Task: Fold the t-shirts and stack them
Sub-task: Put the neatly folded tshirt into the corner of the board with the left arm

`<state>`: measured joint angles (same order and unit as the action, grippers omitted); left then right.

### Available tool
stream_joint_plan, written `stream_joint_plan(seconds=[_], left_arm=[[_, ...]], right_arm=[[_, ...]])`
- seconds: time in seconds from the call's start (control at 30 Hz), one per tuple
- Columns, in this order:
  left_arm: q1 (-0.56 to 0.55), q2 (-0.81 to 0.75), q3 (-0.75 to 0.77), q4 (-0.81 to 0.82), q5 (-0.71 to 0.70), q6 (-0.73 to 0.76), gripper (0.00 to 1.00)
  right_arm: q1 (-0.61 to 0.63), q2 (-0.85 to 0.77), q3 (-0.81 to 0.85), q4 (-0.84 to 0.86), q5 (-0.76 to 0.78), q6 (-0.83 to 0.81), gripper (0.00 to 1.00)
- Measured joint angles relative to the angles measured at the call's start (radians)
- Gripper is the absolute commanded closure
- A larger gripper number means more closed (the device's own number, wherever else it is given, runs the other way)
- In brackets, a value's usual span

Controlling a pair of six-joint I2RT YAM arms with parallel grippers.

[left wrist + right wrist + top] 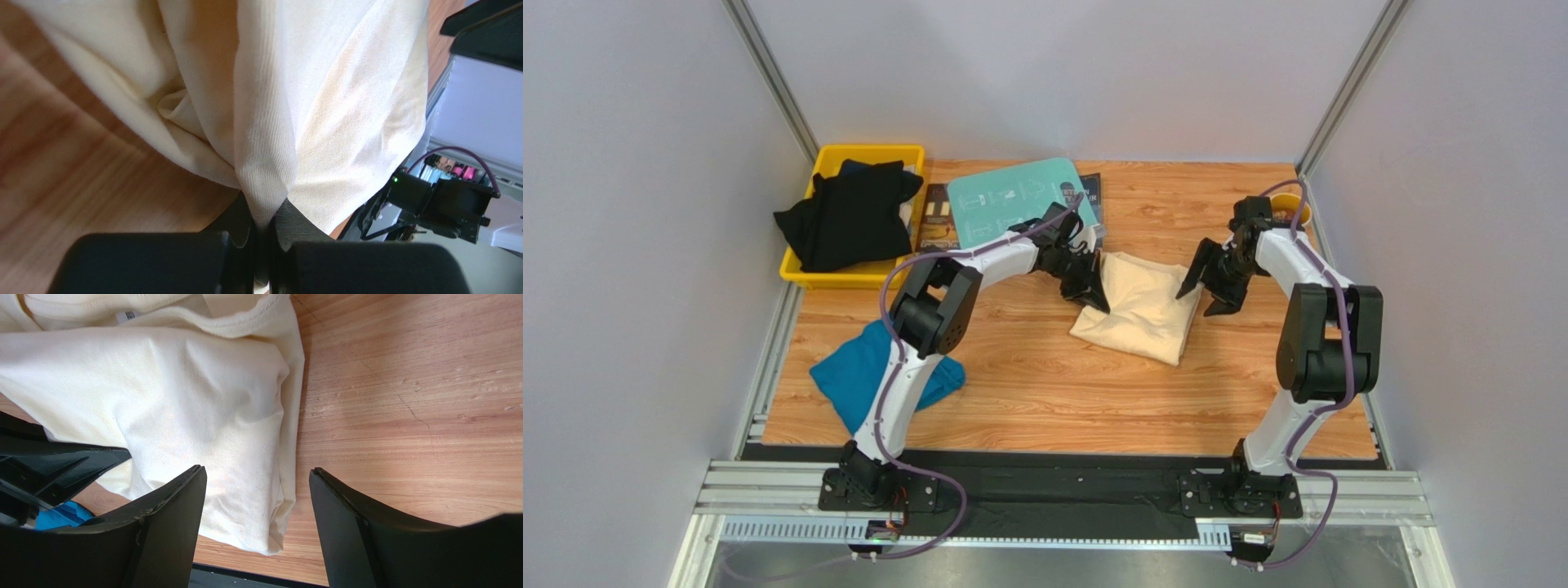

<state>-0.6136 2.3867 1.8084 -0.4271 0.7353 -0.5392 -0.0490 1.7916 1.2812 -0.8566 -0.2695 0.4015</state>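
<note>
The white tag (126, 316) on the cream shirt (1143, 306) cannot be read; the shirt is pinched by the left end effector (264, 228); the right end effector (256, 473) is open just above it.

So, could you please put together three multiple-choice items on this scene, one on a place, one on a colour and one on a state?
1. Where do the black t-shirts lie?
A) in the yellow bin
B) on the teal board
C) on the floor

2. What colour is the cloth pinched by the left gripper?
A) black
B) teal-blue
C) pale cream

3. How does the right gripper stand?
A) shut on cloth
B) open over cloth
C) out of view

Answers:
1 A, the black cloth fills the bin and spills over its rim.
2 C, the cream t-shirt runs into its shut fingers.
3 B, its fingers stand apart above the cream t-shirt's edge.
</note>
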Motion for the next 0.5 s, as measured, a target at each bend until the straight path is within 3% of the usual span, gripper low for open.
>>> stream_joint_plan(seconds=[0.5], left_arm=[[0.0, -0.037, -0.042, -0.057, -0.004, 0.054, 1.0]], right_arm=[[0.008, 0.079, -0.074, -0.047, 0.003, -0.002, 0.34]])
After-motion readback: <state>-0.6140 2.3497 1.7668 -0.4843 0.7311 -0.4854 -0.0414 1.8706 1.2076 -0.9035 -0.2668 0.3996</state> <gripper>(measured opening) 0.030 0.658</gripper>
